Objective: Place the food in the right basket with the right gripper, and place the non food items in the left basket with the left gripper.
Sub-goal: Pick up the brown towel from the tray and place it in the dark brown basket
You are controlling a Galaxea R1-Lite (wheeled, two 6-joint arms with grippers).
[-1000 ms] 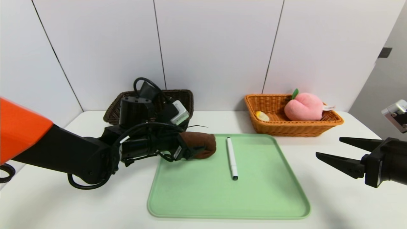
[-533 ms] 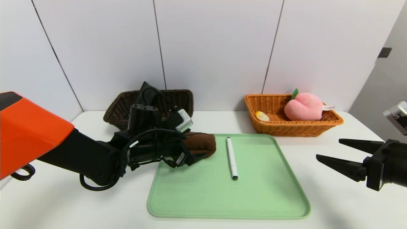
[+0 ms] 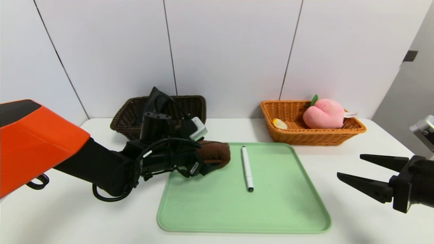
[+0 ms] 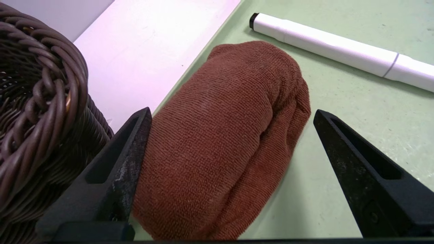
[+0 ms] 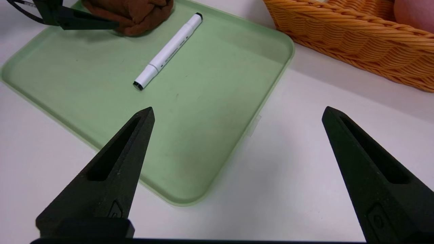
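White table (image 3: 356, 217), panelled wall (image 3: 223, 51)

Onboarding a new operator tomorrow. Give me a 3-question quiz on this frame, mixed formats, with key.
1. True or false: the left gripper is shut on the brown cloth.
2. What sits on the green tray beside the cloth?
3. The right basket holds: A) the peach B) the cloth C) nothing.

Key:
1. False: open, one finger touching the cloth.
2. The white marker.
3. A. The right gripper waits open beside the tray.

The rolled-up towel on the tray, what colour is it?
The towel is reddish brown, clearest in the left wrist view.
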